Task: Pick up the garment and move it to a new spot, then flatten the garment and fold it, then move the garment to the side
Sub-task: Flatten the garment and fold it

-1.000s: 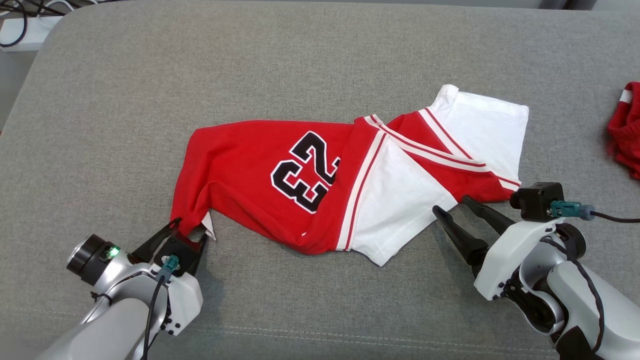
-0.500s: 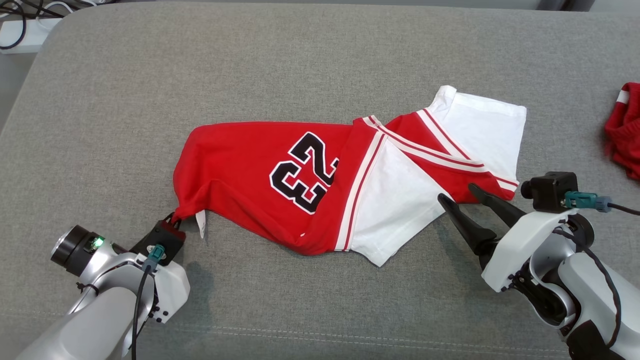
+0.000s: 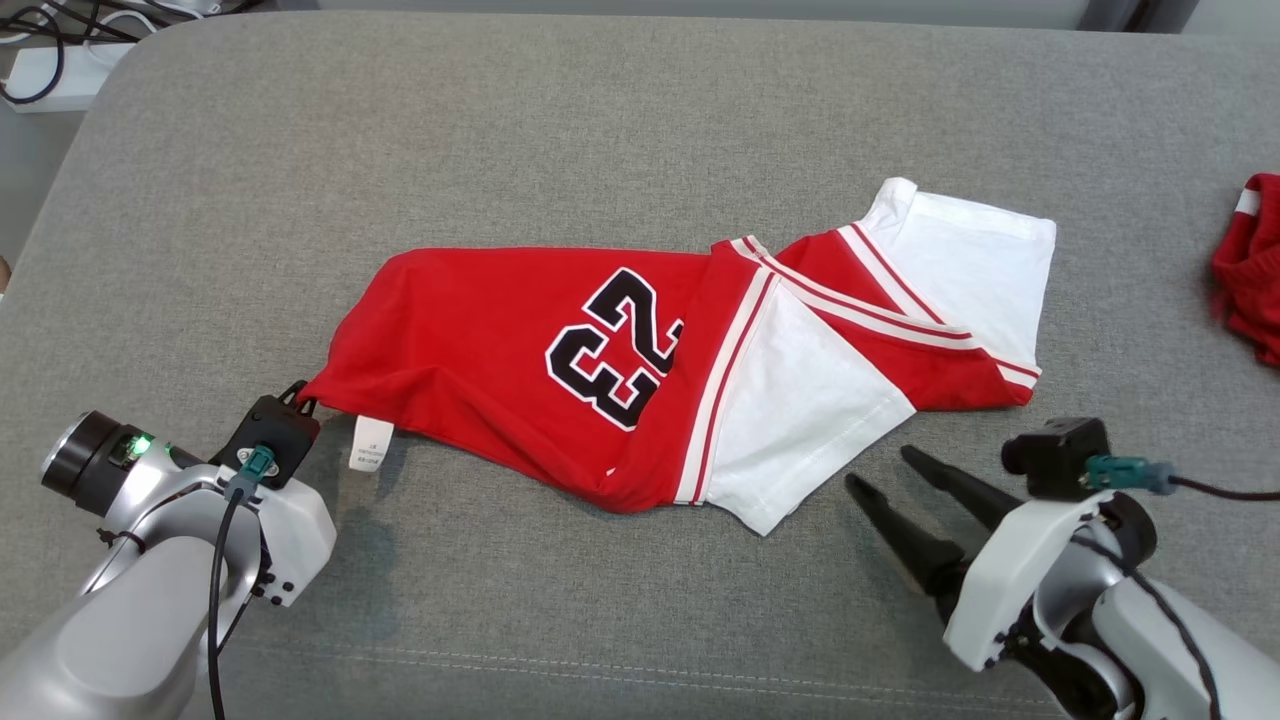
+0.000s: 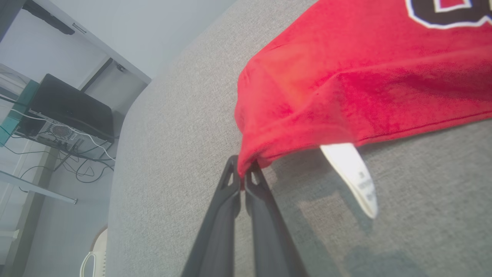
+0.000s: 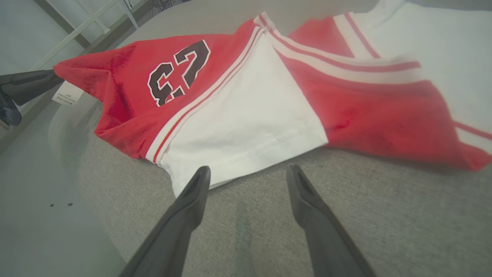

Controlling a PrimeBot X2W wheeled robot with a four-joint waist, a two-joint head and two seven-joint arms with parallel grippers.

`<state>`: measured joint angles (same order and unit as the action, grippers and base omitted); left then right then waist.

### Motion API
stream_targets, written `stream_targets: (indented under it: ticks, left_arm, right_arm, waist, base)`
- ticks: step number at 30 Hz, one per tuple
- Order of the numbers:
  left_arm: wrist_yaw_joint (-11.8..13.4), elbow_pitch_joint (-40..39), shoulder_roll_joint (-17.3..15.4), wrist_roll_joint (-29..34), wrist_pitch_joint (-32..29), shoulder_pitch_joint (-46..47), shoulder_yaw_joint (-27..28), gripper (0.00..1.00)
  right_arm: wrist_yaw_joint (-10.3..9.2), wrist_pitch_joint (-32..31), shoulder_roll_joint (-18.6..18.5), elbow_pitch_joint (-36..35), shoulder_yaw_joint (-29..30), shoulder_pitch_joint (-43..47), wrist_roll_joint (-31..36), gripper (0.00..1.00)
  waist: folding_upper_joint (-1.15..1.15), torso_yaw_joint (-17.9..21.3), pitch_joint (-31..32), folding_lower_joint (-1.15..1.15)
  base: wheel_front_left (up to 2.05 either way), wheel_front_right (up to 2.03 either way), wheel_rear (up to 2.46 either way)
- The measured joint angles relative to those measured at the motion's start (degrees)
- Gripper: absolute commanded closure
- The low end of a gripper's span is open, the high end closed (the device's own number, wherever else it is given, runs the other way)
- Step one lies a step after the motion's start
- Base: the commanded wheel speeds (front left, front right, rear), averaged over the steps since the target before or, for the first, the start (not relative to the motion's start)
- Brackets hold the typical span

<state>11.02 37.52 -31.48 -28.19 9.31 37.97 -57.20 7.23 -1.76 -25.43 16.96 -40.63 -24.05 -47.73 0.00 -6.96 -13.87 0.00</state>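
The garment (image 3: 480, 340) is a red and white jersey with a black "23", lying crumpled across the grey cushion (image 3: 600, 120). My left gripper (image 3: 300, 398) is shut on its red lower-left corner, which is stretched out toward me; the left wrist view shows the red fabric (image 4: 326, 84) pinched between the closed fingertips (image 4: 241, 177), with a white care label (image 4: 351, 177) dangling beside them. My right gripper (image 3: 885, 470) is open, just off the white sleeve's (image 3: 800, 430) edge; in the right wrist view the fingers (image 5: 194, 192) flank bare cushion below that sleeve (image 5: 246, 130).
A second red garment (image 3: 1250, 265) lies at the cushion's right edge. A power strip with cables (image 3: 55, 70) sits on the floor past the far left corner. In the left wrist view a black computer case (image 4: 69, 111) stands beyond the cushion's edge.
My left gripper closed on the garment's red corner and drew it out to the left, stretching the hem. My right gripper pulled back from the sleeve, staying open.
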Motion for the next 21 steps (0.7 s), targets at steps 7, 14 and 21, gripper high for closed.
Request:
stream_targets:
  ticks: [7, 14, 21]
  left_arm:
    - [0.47, -2.3, 0.21, -0.68, -0.48, -0.1, -0.01, 1.0]
    - [0.64, -3.13, 1.43, -0.71, -0.47, -0.22, -0.51, 1.0]
    - [0.64, -3.27, 1.74, -1.26, -0.45, -0.22, -0.74, 1.0]
  right_arm:
    - [0.0, -1.81, 1.23, -2.55, -3.85, 1.05, 2.83, 0.0]
    - [0.0, 0.52, 1.37, 3.07, 4.02, -0.35, 5.95, 0.0]
    - [0.0, 1.98, 2.71, 7.97, 6.12, -2.52, 6.95, 0.0]
  waist:
    - [0.0, -0.45, -0.28, 0.0]
    - [0.0, -1.29, -0.61, 0.0]
    - [0.0, -1.94, -1.44, 0.0]
  base:
    - [0.0, 0.0, 0.0]
    - [0.0, 0.0, 0.0]
    - [0.0, 0.0, 0.0]
